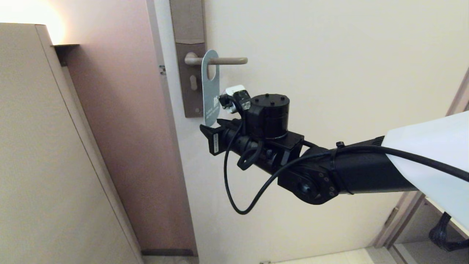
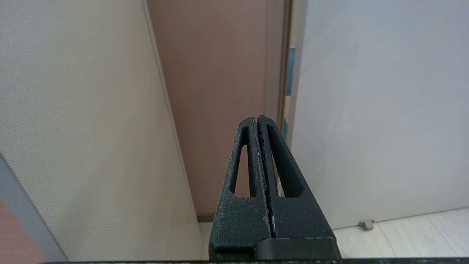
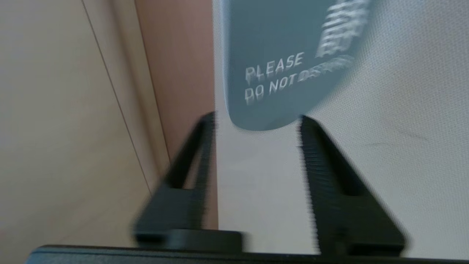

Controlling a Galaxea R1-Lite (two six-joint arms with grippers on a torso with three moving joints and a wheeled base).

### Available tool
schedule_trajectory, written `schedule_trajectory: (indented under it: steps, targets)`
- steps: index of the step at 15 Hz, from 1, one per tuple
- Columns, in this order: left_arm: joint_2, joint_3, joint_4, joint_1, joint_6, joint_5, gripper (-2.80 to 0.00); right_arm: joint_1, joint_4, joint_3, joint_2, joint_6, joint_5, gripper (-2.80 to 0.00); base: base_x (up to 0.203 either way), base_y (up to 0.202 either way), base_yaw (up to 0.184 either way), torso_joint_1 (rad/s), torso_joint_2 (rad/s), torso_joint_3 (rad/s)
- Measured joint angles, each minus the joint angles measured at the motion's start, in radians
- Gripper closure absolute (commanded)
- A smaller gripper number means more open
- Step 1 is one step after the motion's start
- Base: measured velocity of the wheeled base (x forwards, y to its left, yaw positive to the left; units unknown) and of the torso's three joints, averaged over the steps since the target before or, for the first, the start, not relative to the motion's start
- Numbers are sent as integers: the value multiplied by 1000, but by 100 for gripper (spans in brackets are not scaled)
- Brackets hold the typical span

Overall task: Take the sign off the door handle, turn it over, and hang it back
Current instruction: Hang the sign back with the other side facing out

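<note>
I see the flat blue oblong sign point(image 1: 211, 88) hanging blue-face-out on the slim brushed-metal door handle point(image 1: 220, 61), right gripper point(image 3: 256, 121) jaws spread just below it, apparently finished.

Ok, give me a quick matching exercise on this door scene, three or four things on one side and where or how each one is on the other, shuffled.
Things:
1. sign
2. door handle
3. right gripper
4. left gripper

States:
A. jaws apart, just below the card's bottom edge
B. horizontal lever on a tall plate
C. jaws shut, away from the door hardware
D. hanging by its hole, blue face showing

Pairs: 1-D, 2-B, 3-A, 4-C
</note>
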Motion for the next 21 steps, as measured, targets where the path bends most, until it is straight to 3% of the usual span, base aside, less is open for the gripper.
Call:
schedule_trajectory:
  steps: [6,12,19,20,21]
  targets:
    - [0,0,0,-1,0,0,0,4,0,74,-57,0,9,-280,0,0,0,0,0,0]
    - [0,0,0,-1,0,0,0,-45,0,165,-184,-2,91,-280,0,0,0,0,0,0]
    - [0,0,0,-1,0,0,0,-81,-2,175,-213,-4,107,-280,0,0,0,0,0,0]
    - [0,0,0,-1,0,0,0,-81,-2,175,-210,-4,107,0,0,0,0,0,0,0]
    - [0,0,0,-1,0,0,0,-82,-3,175,-205,-4,107,0,0,0,0,0,0,0]
